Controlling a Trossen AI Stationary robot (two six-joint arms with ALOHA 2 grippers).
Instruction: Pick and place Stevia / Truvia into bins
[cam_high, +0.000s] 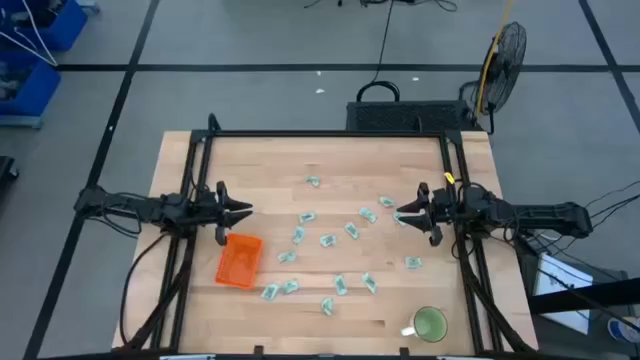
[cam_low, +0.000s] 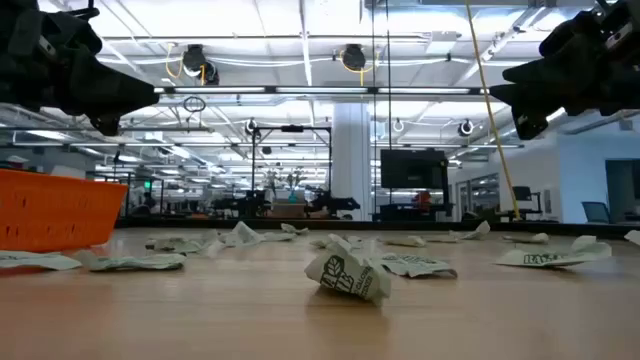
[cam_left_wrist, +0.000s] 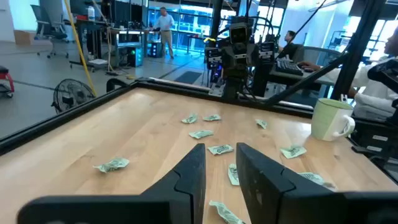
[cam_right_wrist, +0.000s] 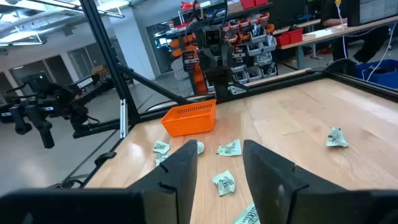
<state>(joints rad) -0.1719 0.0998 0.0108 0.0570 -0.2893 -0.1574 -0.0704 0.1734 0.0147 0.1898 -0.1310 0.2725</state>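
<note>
Several pale green and white packets (cam_high: 327, 241) lie scattered flat on the wooden table, also seen as packets (cam_left_wrist: 220, 149) and packets (cam_right_wrist: 225, 182). The orange tray (cam_high: 239, 260) sits on the table near its left side, the tray (cam_right_wrist: 189, 117) showing in the right wrist view too. My left gripper (cam_high: 246, 210) hovers above the table just beyond the tray, open and holding nothing. My right gripper (cam_high: 400, 214) hovers at the right side of the scatter, open and holding nothing. Both stay well above the table in the low view.
A green mug (cam_high: 430, 324) stands near the table's near right corner, the mug (cam_left_wrist: 330, 118) also showing in the left wrist view. Black frame rails (cam_high: 330, 134) edge the table. A fan (cam_high: 503, 55) stands beyond the far right corner. One person is far off, others sit nearer the table.
</note>
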